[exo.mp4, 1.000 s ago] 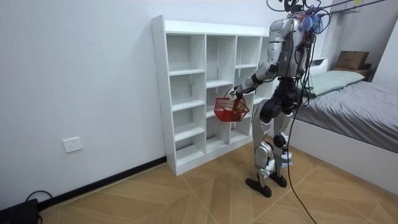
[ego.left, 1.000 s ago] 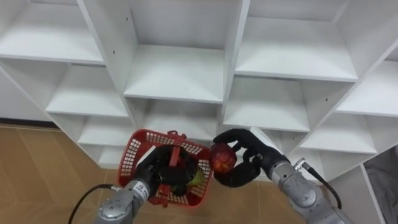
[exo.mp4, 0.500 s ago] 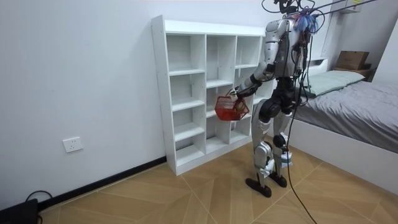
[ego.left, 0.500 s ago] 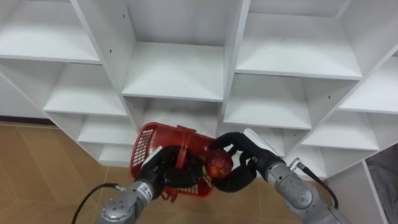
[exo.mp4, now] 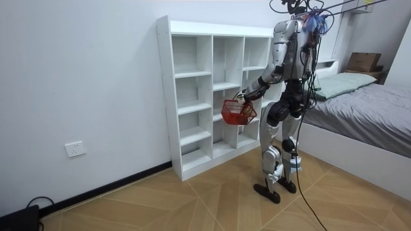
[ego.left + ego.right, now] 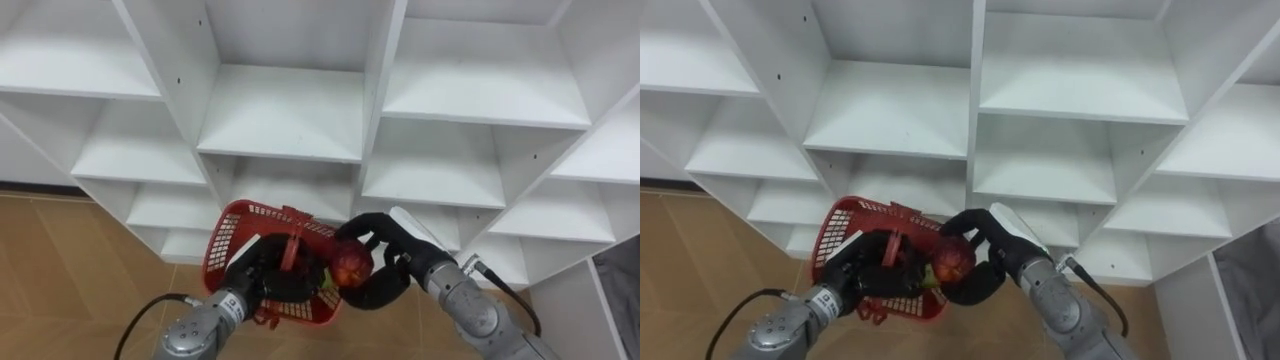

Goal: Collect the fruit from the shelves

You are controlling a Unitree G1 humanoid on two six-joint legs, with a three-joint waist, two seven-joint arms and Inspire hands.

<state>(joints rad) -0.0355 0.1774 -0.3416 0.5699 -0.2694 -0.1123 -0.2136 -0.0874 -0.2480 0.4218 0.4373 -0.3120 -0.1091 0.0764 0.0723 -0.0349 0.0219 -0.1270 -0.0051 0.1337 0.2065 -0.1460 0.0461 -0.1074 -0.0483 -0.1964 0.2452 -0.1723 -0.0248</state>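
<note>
A red apple (image 6: pixel 350 266) sits clasped in the curled fingers of the right hand (image 6: pixel 392 278), at the rim of the red basket (image 6: pixel 228 232) just to that hand's left. The left hand (image 6: pixel 262 278), curled round the handle (image 6: pixel 292 243), holds the basket before the white closet (image 6: pixel 285 110). The drop likely lies leftward and down.

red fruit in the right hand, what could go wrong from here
1. The red fruit, held in the right hand, sits at the rim of the red basket, not over its middle; released there it may bounce off onto the floor.
2. The left hand holds the basket by its handle only, so a drop could tip it.
</note>
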